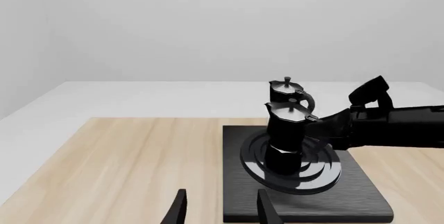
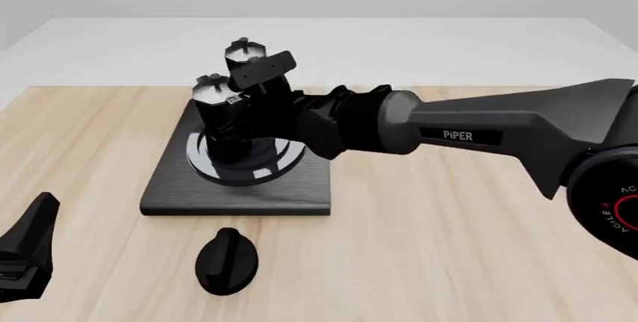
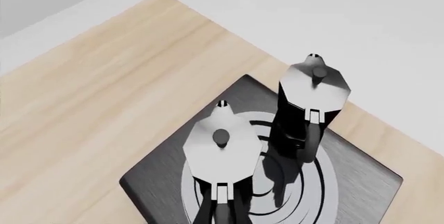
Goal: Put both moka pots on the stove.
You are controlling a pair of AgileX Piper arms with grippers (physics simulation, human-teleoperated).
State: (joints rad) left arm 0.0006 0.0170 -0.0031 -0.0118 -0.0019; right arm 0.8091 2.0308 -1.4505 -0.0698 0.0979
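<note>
Both moka pots stand upright on the black stove (image 2: 169, 195). The nearer moka pot (image 2: 217, 124) sits on the ring burner (image 3: 312, 193). The second moka pot (image 2: 244, 57) stands just behind it, toward the slab's far side. In the left wrist view the nearer pot (image 1: 286, 141) hides the lower part of the far one (image 1: 288, 91). My right gripper (image 1: 347, 108) is beside the nearer pot's handle, fingers spread, open and holding nothing. My left gripper (image 1: 220, 211) is open, low and short of the stove's near edge, at the front view's lower left (image 2: 25, 251).
A black oval knob (image 2: 227, 260) lies on the wooden table (image 2: 449, 247) just in front of the stove. The right arm (image 2: 468, 131) stretches across the table from the right. White floor lies beyond the table's far edge.
</note>
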